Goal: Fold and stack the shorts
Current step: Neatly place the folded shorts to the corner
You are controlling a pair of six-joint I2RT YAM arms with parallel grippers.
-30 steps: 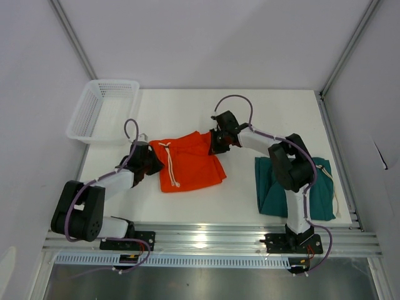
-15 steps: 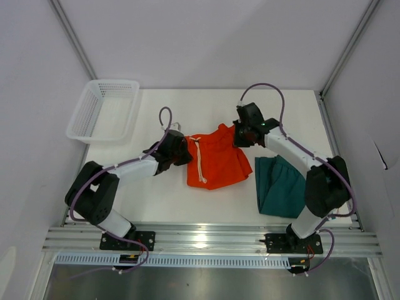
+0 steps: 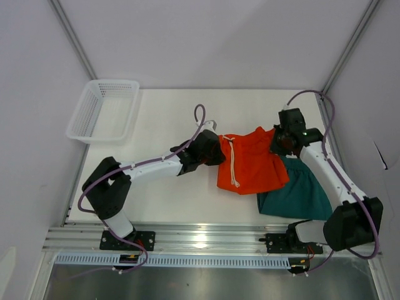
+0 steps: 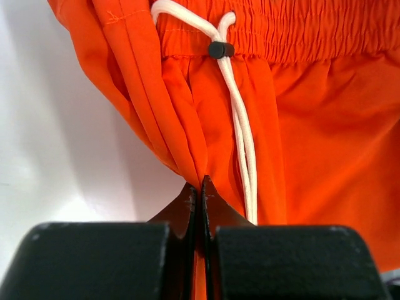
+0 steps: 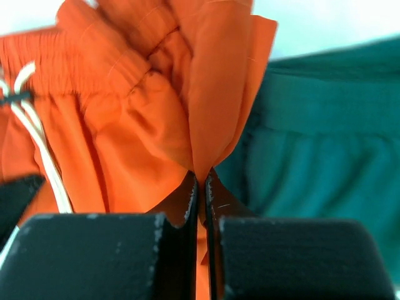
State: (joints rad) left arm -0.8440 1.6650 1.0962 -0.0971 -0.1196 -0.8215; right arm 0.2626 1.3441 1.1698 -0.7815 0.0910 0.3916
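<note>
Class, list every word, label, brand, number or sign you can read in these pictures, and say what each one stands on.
No readable text in any view.
The orange shorts, the teal shorts and the white basket show no legible writing.

left jaws: pinching orange shorts [image 4: 312,125] fold | white drawstring [image 4: 241,128]: hanging just beside

The orange shorts [image 3: 253,164] stretch between the left gripper [image 3: 219,152] and the right gripper [image 3: 279,142], each pinching a bunched edge. Their white drawstring [image 4: 240,125] dangles. The teal shorts [image 3: 300,195] lie flat beneath the right gripper, partly under the orange hem.
</note>
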